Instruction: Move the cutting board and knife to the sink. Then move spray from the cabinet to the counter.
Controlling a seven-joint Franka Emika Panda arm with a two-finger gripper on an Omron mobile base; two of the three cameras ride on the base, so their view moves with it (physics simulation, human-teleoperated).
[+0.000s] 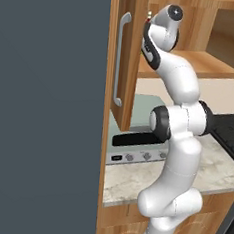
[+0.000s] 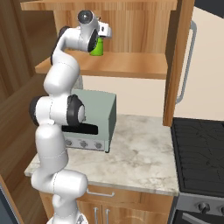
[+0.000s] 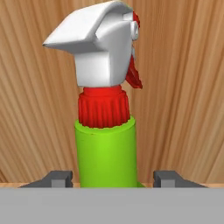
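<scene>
Spray [image 3: 105, 153]: green bottle, red neck, white trigger nozzle; stood upright on the cabinet shelf [image 2: 131, 65], wood back panel behind it. In the right base view it showed as a green patch [image 2: 97, 47] just past the hand.
Gripper [image 3: 114, 178]: raised to shelf height, reaching into the cabinet; the fingers [image 3: 59, 178] stood spread, one on each side of the bottle's body, a gap visible on both sides; no pinch seen.
Cabinet [image 2: 127, 26]: light-brown wall unit; door [image 1: 125, 59] swung open, long silver bar handle [image 1: 120, 59].
Desk [image 2: 144, 153]: marbled stone top below the cabinet.
Toaster oven [image 2: 94, 118]: pale green, on the desk under the shelf, knobs along its front.
Stovetop [image 2: 199, 148]: black, just right of the desk.
</scene>
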